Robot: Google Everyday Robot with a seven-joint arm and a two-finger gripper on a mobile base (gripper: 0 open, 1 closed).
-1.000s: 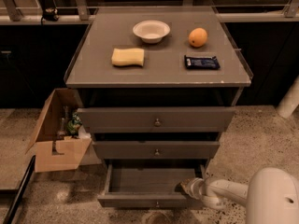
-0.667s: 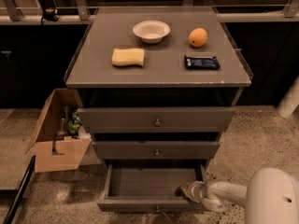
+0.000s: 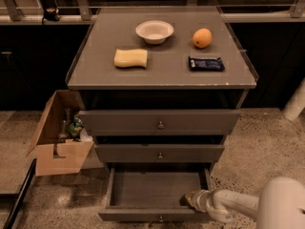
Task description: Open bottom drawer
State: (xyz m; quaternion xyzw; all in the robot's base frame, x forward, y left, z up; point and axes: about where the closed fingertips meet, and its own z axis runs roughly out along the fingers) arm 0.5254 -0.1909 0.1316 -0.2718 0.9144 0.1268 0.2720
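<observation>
Inside the bottom drawer (image 3: 155,190), at its front right corner, the tool (image 3: 191,199) is held, apparently for pulling; its grip cannot be told.

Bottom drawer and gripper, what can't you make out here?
Camera view:
- bottom drawer: front panel's right end hidden by the gripper.
- gripper, inside the drawer's front right corner: what it touches is lost in shadow.
- cardboard box: contents too small and dim.
</observation>
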